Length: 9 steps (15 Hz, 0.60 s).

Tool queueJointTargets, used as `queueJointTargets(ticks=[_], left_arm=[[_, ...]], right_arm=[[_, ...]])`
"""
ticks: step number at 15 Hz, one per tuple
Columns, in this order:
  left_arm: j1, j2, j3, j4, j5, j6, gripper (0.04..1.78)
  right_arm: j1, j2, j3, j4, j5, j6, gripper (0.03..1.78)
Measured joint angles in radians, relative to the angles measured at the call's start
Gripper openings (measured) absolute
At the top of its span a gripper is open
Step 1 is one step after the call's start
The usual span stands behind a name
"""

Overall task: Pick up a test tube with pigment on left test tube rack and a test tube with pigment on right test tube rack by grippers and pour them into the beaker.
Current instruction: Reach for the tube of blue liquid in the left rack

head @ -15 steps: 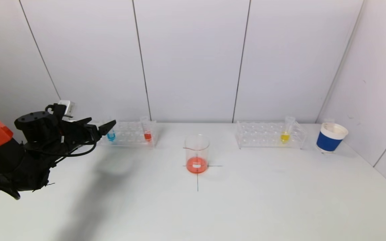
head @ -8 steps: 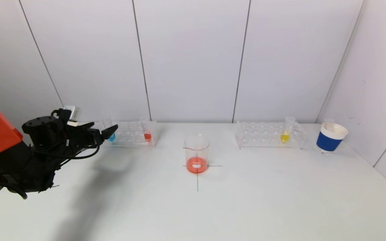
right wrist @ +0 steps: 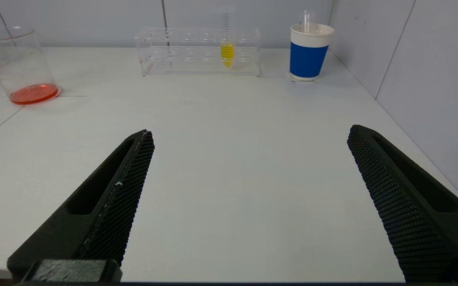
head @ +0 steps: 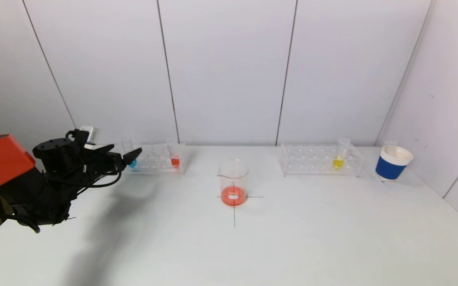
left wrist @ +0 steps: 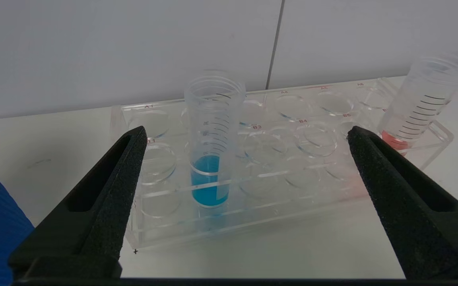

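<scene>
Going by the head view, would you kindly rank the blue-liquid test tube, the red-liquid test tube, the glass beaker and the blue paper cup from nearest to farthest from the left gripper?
1. Blue-liquid test tube, at the open left gripper's tips, left rack.
2. Red-liquid test tube, same rack's right end.
3. Glass beaker, table centre.
4. Blue paper cup, far right.

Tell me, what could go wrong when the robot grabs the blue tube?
1. The open left gripper might bump the left rack and shove it along the table.
2. The blue tube has no cap showing, so a tilted lift could spill pigment.
3. The red tube stands close to one finger and might get knocked.
</scene>
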State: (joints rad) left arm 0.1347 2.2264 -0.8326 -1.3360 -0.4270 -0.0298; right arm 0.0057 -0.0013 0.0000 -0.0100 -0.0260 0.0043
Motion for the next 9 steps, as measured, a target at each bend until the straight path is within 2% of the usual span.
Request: queueJointTargets(ticks=[9], left_arm=[[0.001,0.041,-0.033,0.0,0.002,0.001,1.76]], right_arm=[[0.0,0.0,0.0,0.0,0.0,0.0,1.77]])
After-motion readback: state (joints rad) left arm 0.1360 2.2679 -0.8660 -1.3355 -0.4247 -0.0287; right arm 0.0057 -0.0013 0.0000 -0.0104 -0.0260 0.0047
